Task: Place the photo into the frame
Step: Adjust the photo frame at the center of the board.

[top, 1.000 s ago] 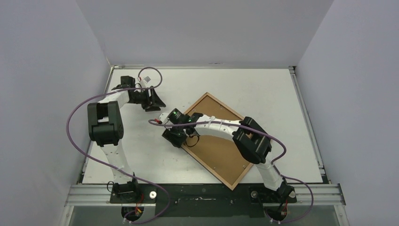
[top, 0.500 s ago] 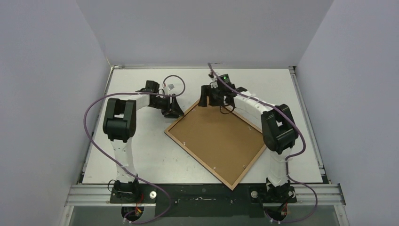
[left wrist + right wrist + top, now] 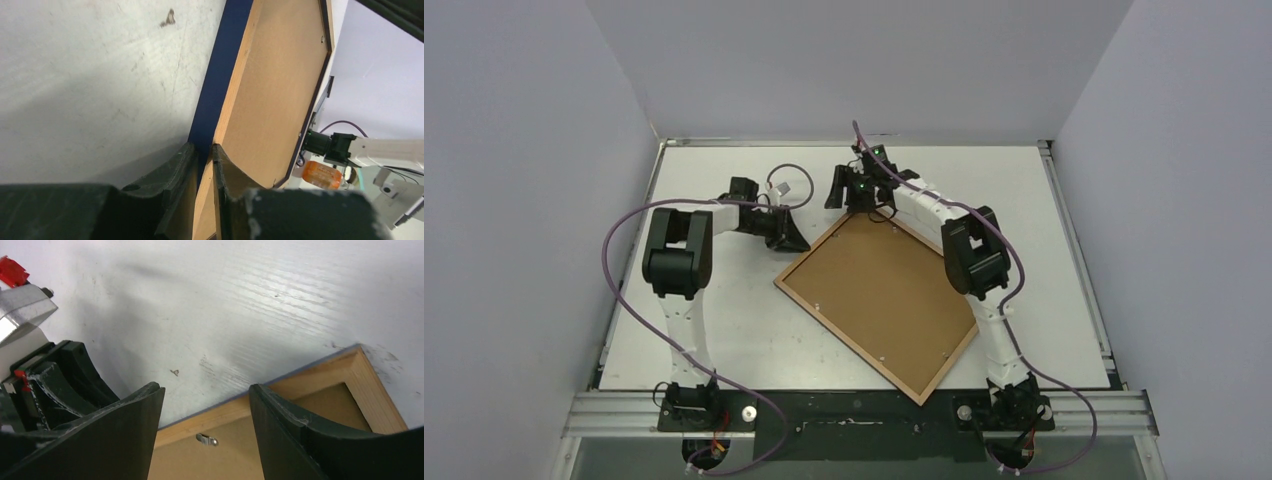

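Note:
The frame point(image 3: 879, 295) lies back side up on the table, turned like a diamond, with its brown backing showing. My left gripper point(image 3: 792, 240) is shut on the frame's upper left edge. In the left wrist view its fingers point(image 3: 202, 147) pinch the wood rim of the frame point(image 3: 280, 75), and the navy outer side shows beside the rim. My right gripper point(image 3: 849, 195) hovers open over the frame's far corner. In the right wrist view its jaws point(image 3: 205, 405) straddle the wood rim point(image 3: 310, 375) and a small metal clip point(image 3: 206, 440). The photo is out of view.
Purple cables point(image 3: 619, 250) loop off both arms. Grey walls close in the white table point(image 3: 724, 330) on the left, right and far sides. A metal rail point(image 3: 854, 410) runs along the near edge. My left gripper shows at the left of the right wrist view point(image 3: 55, 375).
My right arm swung from the frame's left corner to its far corner and opened. My left gripper came to the frame's upper left edge and shut on it. The frame shifted slightly.

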Action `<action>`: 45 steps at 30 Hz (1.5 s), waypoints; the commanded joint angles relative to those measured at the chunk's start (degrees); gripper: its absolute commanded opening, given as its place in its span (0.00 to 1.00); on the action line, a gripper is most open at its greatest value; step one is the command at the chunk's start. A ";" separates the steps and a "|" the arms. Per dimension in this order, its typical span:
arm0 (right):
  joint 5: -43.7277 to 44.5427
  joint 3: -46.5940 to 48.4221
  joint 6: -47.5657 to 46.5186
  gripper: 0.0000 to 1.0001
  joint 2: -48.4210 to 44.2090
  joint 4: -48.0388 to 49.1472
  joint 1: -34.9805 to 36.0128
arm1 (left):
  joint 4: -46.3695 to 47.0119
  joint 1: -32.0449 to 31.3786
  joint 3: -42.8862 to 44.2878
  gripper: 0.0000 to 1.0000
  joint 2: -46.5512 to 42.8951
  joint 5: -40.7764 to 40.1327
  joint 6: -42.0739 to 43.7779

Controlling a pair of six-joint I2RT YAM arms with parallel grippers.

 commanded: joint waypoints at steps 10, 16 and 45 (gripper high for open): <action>-2.33 5.19 1.21 0.62 0.33 -4.41 1.00 | 1.30 0.15 -8.49 0.13 -4.49 2.88 1.85; -8.52 -2.43 0.41 0.62 -5.71 -1.49 0.88 | 1.50 0.24 -10.43 0.13 -6.24 3.04 1.71; -4.03 -7.37 12.51 0.62 -3.64 7.77 5.04 | 3.42 1.02 -14.55 0.13 -9.06 3.39 0.28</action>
